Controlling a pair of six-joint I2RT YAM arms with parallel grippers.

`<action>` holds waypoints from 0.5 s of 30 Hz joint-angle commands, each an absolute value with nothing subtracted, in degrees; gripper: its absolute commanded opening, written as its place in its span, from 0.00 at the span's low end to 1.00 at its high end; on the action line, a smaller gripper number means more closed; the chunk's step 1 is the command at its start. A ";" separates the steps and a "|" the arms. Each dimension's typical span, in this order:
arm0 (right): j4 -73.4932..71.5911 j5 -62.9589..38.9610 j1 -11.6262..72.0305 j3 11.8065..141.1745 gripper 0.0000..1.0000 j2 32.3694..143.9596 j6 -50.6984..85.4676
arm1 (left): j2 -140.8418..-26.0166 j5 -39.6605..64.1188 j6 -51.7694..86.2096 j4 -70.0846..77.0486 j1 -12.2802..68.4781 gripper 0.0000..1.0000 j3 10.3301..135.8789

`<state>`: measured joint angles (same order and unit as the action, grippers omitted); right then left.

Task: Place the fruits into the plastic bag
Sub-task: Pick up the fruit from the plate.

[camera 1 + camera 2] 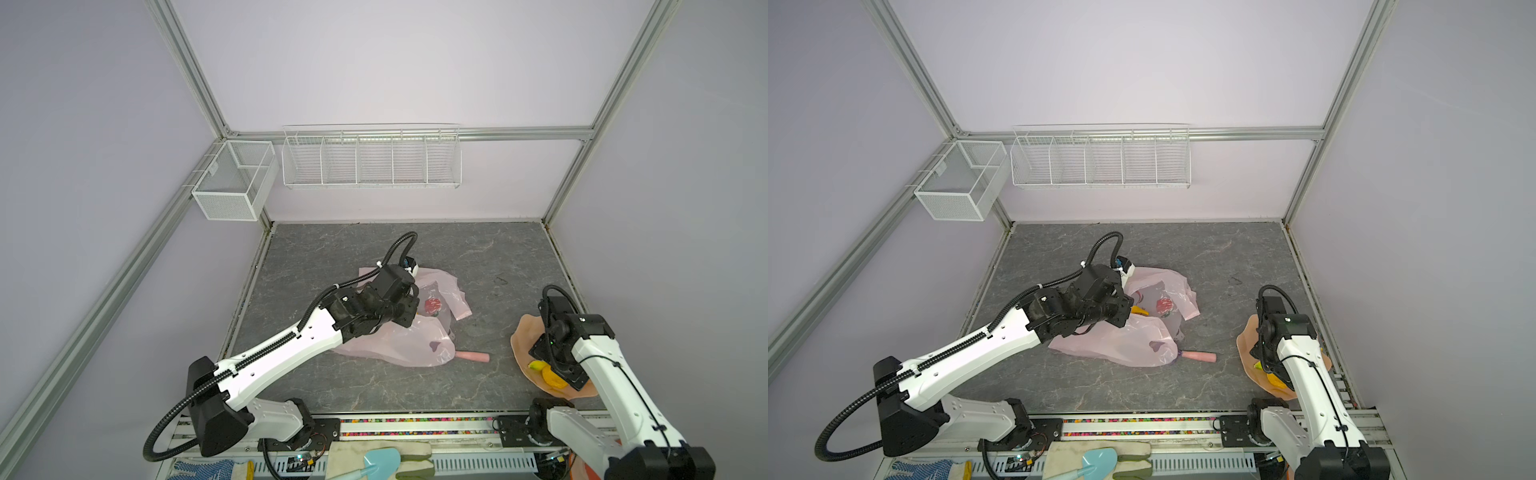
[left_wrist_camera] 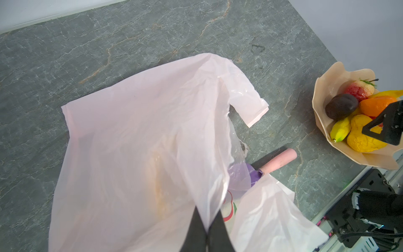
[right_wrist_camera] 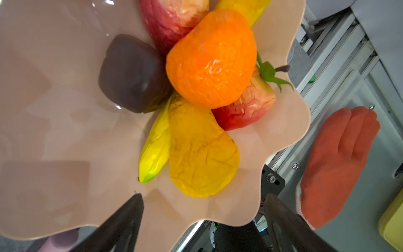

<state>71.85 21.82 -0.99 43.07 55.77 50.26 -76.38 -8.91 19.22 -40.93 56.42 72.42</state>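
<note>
Fruits [image 3: 196, 152] lie heaped on the tan wavy-edged plate [image 3: 54, 131] at the near right of the table. A red printed design shows on the plastic bag [image 2: 130, 141], which lies crumpled at the centre.

Step in hand, as judged: pick-up of a further fruit.
- Left gripper [image 2: 207, 227]: jaws closed on a fold of the bag's rim, with the film raised off the table (this appears to hold the mouth open).
- Right gripper [image 3: 204, 196]: jaws wide, empty, poised over the heap.

The next move calls for a descent onto one exposed fruit, probably the orange fruit [image 3: 211, 59] on top. The jaws should close without dislodging its neighbours, then carry it leftward to the bag mouth. A purple scoop [image 2: 255, 174] with a pink handle lies partly under the bag's edge; disregard it.

Surface: grey marble-patterned table [image 1: 498, 257], flat.

Room: pale lilac walls and an aluminium frame, with a white wire rack [image 1: 372, 160] on the far wall and a mesh basket [image 1: 232, 183] at the far left corner.
</note>
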 commanded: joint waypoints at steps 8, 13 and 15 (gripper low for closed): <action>66.88 17.46 -7.87 40.52 0.90 57.49 47.75 | -75.28 -8.25 19.34 -39.99 56.51 0.00 72.22; 64.16 16.65 -10.38 39.67 0.90 59.07 46.96 | -75.52 -8.26 19.03 -40.30 56.51 0.00 72.75; 63.12 16.40 -11.29 39.34 0.90 60.19 46.93 | -75.63 -8.26 19.07 -40.27 56.51 0.00 72.76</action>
<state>65.25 17.41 -10.37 40.38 59.09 47.55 -76.38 -8.71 19.22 -40.60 56.42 72.42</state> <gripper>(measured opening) 0.899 0.047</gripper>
